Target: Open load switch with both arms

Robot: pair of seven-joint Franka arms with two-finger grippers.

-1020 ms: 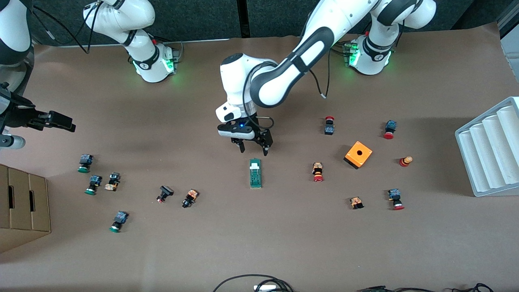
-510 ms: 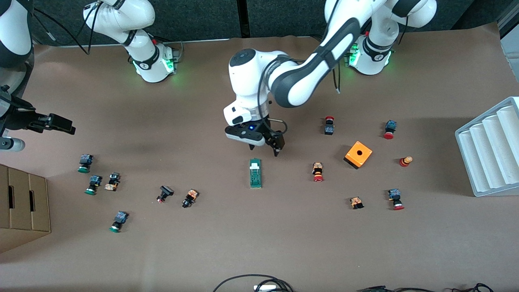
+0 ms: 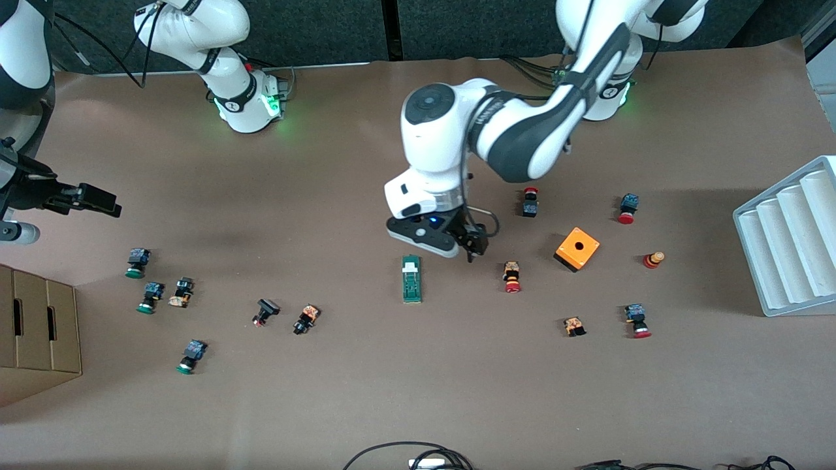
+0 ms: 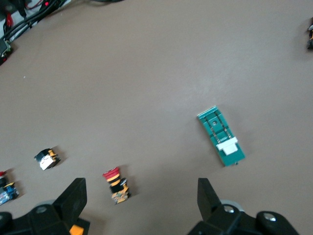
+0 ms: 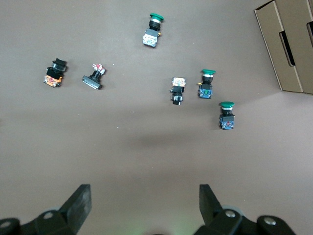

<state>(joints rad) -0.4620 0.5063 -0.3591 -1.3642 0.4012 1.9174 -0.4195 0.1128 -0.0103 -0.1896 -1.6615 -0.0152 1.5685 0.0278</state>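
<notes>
Item: load switch, slim dark-green bar with a small white block at one end, lying flat on the brown desk about midway between the two arms' ends, white block pointing toward the robot bases. In the left wrist view the same bar is showing two thin rails along its top and the white block across them.

Handling, as judged: probably light, rigid plastic, so it is likely sliding on the paper-covered desk if pushed from one side only. The long edges are looking like the safest hold for one end effector, across the narrow width near the green end, leaving the white block free for the other. The block looks small and possibly delicate; a gentle pinch is advisable.

Left end effector: hanging high above the desk beside the switch, toward the left arm's end, between it and a red-capped push button; fingers standing wide apart, holding nothing.

Right end effector: waiting over the right arm's end of the desk, above a scatter of green-capped push buttons; fingers spread wide, empty.

Change against the earlier frames: the left arm is swinging toward its own end of the desk, its end effector moving off from directly over the white end of the switch. The switch and right arm are remaining unmoved.
</notes>
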